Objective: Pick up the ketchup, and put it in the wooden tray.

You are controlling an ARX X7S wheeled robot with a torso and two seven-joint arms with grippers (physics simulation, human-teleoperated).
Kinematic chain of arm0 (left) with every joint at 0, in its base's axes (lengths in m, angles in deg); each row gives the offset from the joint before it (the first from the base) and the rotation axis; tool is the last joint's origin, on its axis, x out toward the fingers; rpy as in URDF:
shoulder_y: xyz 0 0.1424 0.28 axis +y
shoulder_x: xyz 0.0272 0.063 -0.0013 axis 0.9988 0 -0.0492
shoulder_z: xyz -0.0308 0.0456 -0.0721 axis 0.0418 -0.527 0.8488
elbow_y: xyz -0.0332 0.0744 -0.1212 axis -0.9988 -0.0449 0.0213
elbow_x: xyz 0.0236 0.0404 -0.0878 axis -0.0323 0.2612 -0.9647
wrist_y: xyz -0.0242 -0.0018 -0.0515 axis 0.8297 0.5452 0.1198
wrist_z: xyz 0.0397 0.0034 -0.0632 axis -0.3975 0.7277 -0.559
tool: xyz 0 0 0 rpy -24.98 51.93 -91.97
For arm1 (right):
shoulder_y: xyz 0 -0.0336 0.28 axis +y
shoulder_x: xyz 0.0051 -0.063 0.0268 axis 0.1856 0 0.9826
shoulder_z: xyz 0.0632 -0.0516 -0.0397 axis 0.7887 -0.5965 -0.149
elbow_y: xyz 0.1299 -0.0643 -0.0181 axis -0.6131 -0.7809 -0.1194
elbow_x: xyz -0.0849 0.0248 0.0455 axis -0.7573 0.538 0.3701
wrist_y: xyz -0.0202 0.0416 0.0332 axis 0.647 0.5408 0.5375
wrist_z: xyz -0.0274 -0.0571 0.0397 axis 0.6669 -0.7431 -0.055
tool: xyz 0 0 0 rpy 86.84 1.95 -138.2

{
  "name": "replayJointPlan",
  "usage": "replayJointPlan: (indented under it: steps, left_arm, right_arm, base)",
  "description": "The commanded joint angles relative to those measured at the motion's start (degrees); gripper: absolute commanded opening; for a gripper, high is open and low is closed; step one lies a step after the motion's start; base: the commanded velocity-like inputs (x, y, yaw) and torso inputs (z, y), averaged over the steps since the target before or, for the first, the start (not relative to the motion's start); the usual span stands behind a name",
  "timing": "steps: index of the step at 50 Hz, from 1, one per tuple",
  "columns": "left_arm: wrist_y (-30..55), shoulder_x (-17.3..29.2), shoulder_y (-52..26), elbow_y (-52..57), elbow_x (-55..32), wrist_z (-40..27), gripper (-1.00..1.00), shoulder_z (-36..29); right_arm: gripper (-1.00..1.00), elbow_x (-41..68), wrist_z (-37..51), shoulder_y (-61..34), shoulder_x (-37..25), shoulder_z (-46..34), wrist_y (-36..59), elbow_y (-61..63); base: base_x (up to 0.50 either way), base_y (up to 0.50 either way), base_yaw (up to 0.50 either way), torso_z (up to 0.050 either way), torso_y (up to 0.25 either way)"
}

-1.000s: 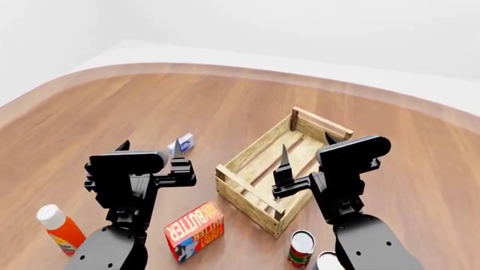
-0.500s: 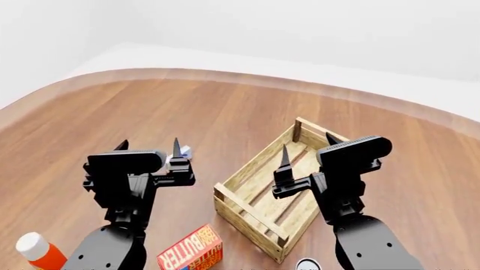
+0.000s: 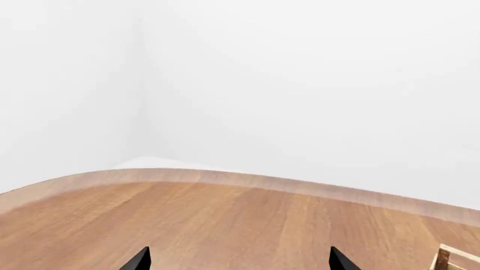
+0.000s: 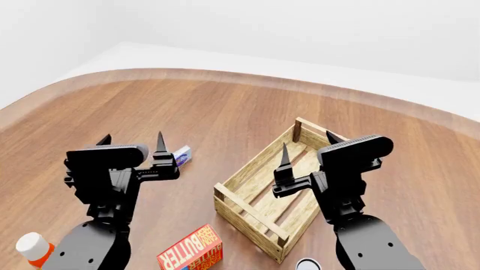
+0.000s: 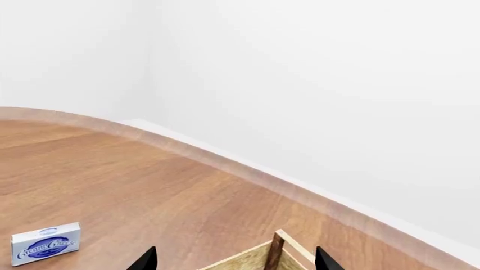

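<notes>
Head view: the ketchup [image 4: 34, 250] stands at the lower left corner of the frame, only its white cap and a sliver of orange-red body showing beside the left arm. It rests on the wooden table [image 4: 225, 112] and is well apart from the wooden tray [image 4: 279, 183]. Nothing touches it.

The left gripper [image 4: 131, 143] is raised above the table with its two pointed fingers spread and nothing between them; the jaws are released. In the left wrist view its fingertips [image 3: 139, 260] appear as two separated black points over bare table, with a corner post of the tray at the frame's edge.

The right gripper [image 4: 306, 151] hangs over the tray, jaws likewise released and empty. One finger stands over the tray's slatted floor. The right wrist view shows both fingertips [image 5: 146, 260] apart, the tray's far corner post between them.

The tray holds nothing in its visible part. A small blue-and-white box [image 4: 182, 156] lies flat on the table just beyond the left gripper. A red-and-yellow butter box [image 4: 191, 251] lies near the tray's nearest corner. A can top [image 4: 306, 264] shows at the bottom edge, partly cut off.
</notes>
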Motion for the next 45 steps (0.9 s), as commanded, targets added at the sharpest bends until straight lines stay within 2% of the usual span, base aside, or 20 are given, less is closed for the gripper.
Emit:
replayJointPlan:
  steps: [1,26,45]
  left_arm:
    - [-0.14,3.43,0.30,1.13,-1.20,0.24,1.00,4.11]
    - [-3.67,11.92,12.76,4.70,-3.16,3.28,1.00,15.97]
    - [-9.76,13.87,23.34,4.28,-3.43,6.58,1.00,23.37]
  right_arm:
    - [1.00,0.55,-0.23,-0.35,-0.38,0.01,-0.22,0.16]
    - [1.00,0.36,0.66,-2.77,-1.20,-0.75,3.16,2.63]
    - [1.00,-0.36,1.29,-3.77,-0.85,-2.72,2.96,1.89]
  base:
    - [0.00,0.00,0.00,0.000,0.000]
    - [0.00,0.00,0.00,0.000,0.000]
    - [0.00,0.00,0.00,0.000,0.000]
